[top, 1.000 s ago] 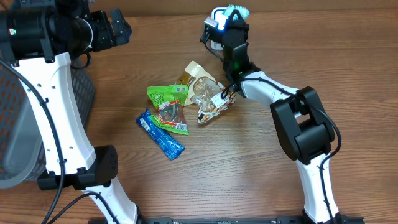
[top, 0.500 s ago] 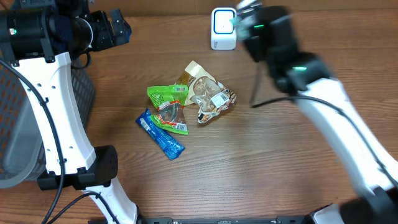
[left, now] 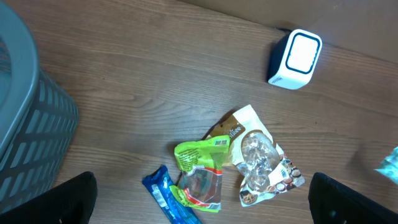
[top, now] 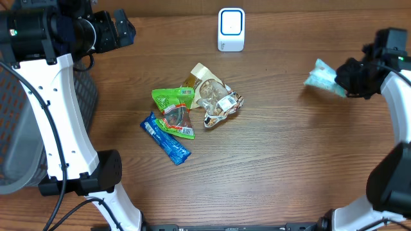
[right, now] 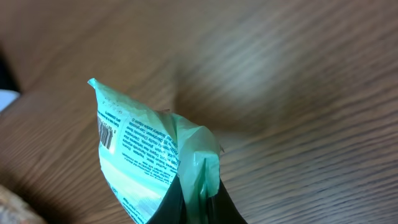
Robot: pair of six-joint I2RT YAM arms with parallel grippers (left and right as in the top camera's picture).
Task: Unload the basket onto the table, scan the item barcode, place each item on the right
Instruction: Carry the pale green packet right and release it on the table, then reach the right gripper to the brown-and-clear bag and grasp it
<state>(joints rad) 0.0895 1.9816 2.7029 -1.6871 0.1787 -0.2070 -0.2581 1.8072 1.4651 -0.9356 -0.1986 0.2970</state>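
My right gripper (top: 352, 77) is shut on a pale green packet (top: 323, 76), held above the right side of the table. In the right wrist view the packet (right: 146, 155) is pinched by its folded edge between my fingers (right: 199, 194), and its barcode (right: 106, 130) shows on the left face. The white scanner (top: 231, 29) stands at the back middle, well left of the packet; it also shows in the left wrist view (left: 295, 58). My left gripper (top: 119, 31) hangs open high at the back left, its jaws wide apart with nothing between them (left: 205, 202).
A pile lies mid-table: a bright green packet (top: 173, 106), a blue bar (top: 166, 138) and a clear and brown snack bag (top: 215, 96). A grey basket (top: 13, 115) stands off the left edge. The left arm's white links (top: 61, 122) rise beside it.
My right arm has swung away from the scanner to the right side of the table, carrying the pale green packet. The left arm and the pile have not moved.
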